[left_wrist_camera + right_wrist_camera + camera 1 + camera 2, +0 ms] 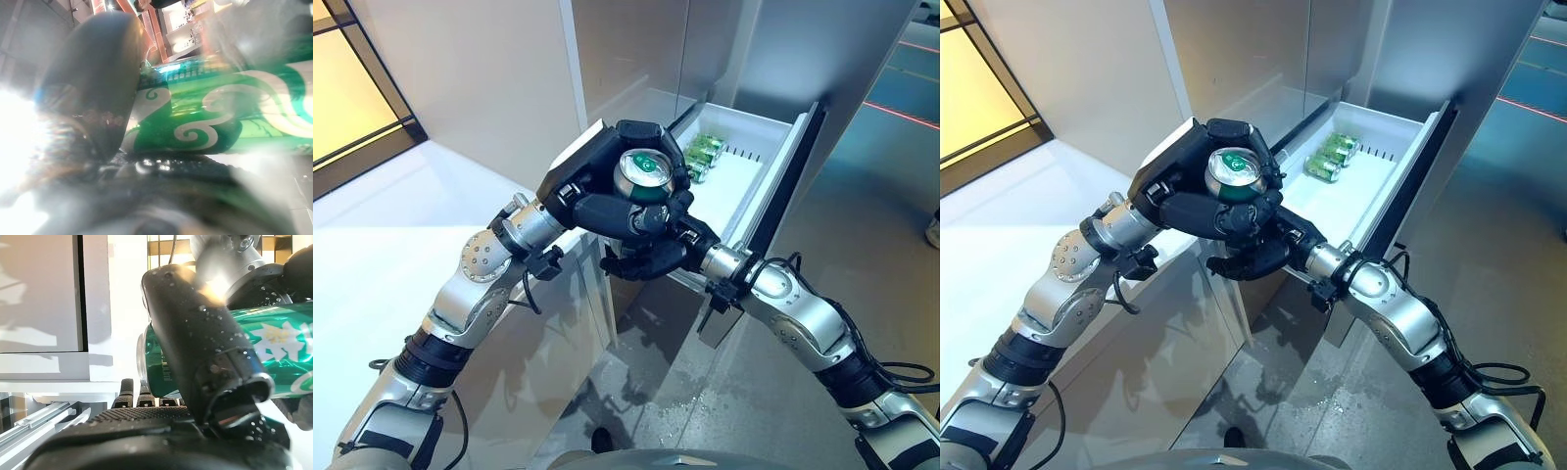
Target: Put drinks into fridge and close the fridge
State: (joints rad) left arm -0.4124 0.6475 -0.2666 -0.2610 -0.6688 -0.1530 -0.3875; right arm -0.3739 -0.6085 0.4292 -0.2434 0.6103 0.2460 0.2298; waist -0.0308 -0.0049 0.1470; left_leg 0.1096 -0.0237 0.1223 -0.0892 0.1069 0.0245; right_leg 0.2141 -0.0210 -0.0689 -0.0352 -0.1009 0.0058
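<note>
- White fridge drawer (1386, 186) stood pulled open w/ 3 green cans (1332, 157) at its back.
- 1 green can (1234, 174) held above drawer's front: left hand (1180, 191) curled round it, right hand (1253, 257) open just below it.

Both head views look steeply down from above onto the same open drawer (1371, 186) and the can (646, 174) before it, barely offset sideways. Each wrist view sits pressed close along its own hand, sharing only that green can.

Pale walls (480, 69), glossy grey floor (862, 225), warm-lit window (347, 88) at far left.
</note>
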